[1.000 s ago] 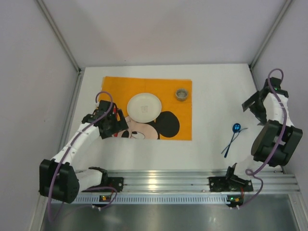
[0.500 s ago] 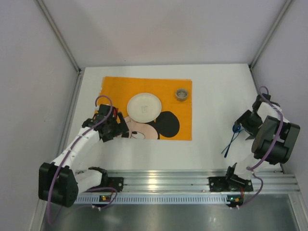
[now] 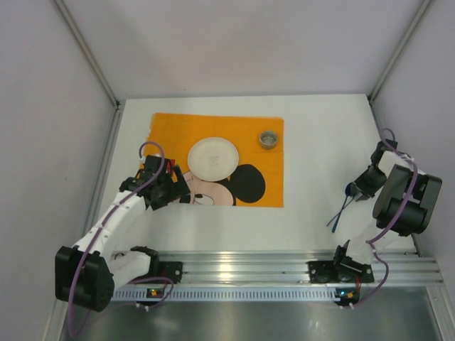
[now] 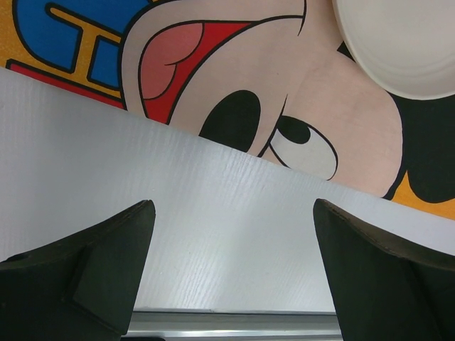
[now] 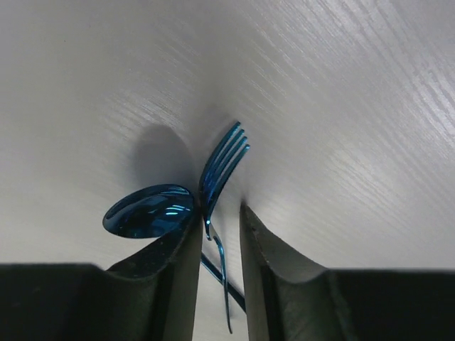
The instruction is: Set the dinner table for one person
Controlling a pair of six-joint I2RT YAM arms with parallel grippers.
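Two blue utensils lie crossed on the dinner table (image 3: 313, 142), near the right edge of the top view and well apart from the orange placemat (image 3: 178, 131): a fork (image 5: 220, 177) and a spoon (image 5: 149, 211). From where I stand, the right gripper (image 5: 218, 213) is down over them, its fingers narrowed to a slim gap around the fork's neck. The neck sits against the finger on the left of the wrist frame, with bare table showing on its other side, so I'd call it not yet pinched. That same finger touches, or all but touches, the rim of the spoon's bowl.

To take the fork cleanly, I reckon the gripper should centre on the neck and close without trapping the spoon, whose handle crosses the fork's lower in the frame. Then it should lift straight up so the spoon isn't dragged along.

In the wrist view the fork is tipped up on its edge, tines pointing to the upper right and handle running down towards the bottom edge. Its long axis is near vertical, leaning right at the top.

Over at the left of the top view, the left gripper (image 4: 233, 213) hangs spread wide and empty above bare table just below the placemat, where a white plate (image 3: 212, 158) and a small metal cup (image 3: 268, 138) sit.
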